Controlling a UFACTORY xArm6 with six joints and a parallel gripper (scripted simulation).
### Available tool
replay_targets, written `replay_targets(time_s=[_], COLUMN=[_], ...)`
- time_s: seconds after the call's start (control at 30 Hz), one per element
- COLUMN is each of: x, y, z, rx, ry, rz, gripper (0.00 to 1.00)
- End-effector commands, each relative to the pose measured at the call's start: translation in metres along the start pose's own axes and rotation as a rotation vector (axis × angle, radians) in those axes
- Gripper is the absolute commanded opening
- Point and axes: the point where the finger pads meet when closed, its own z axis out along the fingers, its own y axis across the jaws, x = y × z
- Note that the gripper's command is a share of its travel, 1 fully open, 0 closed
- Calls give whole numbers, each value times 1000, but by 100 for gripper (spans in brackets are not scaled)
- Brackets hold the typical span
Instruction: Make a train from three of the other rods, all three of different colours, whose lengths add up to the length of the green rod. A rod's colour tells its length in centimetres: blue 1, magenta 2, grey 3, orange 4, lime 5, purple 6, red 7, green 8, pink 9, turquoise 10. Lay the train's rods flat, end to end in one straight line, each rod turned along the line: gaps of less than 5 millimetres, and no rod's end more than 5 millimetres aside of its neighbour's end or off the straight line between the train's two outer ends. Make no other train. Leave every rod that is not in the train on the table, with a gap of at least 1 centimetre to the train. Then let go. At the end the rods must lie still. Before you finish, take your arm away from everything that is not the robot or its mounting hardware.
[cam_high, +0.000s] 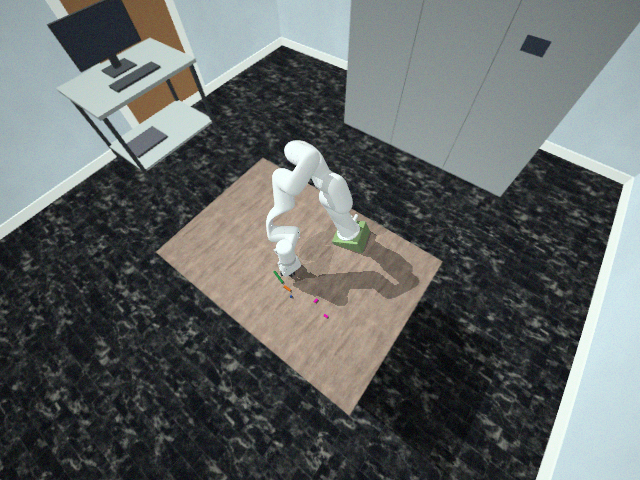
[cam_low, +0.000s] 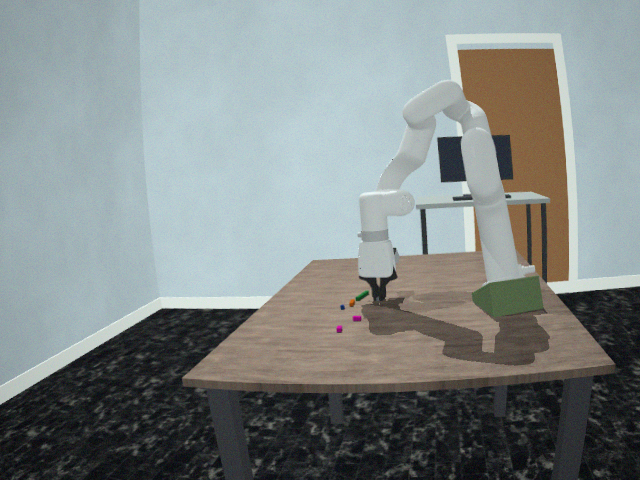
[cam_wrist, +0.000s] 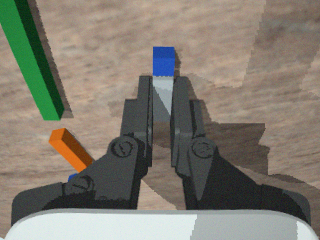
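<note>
Pincer (cam_wrist: 163, 96): pinched on grey rod (cam_wrist: 162, 94), low over desk (cam_low: 289, 356). Blue rod (cam_wrist: 164, 62) just beyond grey tip. Orange rod (cam_wrist: 70, 148), green rod (cam_wrist: 30, 47) lay to left; two magenta rods (cam_low: 356, 318) apart. Judged need: keep grey level, lay in line against train neighbour, tiny gap, release after contact.
</note>
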Motion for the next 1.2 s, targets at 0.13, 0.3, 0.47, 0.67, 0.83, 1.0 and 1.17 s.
replay_targets(time_s=[0.13, 0.3, 0.47, 0.67, 0.83, 1.0, 1.17], x=[0, 0, 0, 0, 0, 0, 0], y=[-1, -1, -1, -1, -1, -1, -1], z=[-1, -1, -1, -1, -1, -7, -16], rx=[3, 3, 3, 3, 3, 3, 3], ry=[-1, -1, -1, -1, -1, -1, -1], rz=[0, 0, 0, 0, 0, 0, 0], gripper=[12, 16, 24, 24, 24, 24, 24])
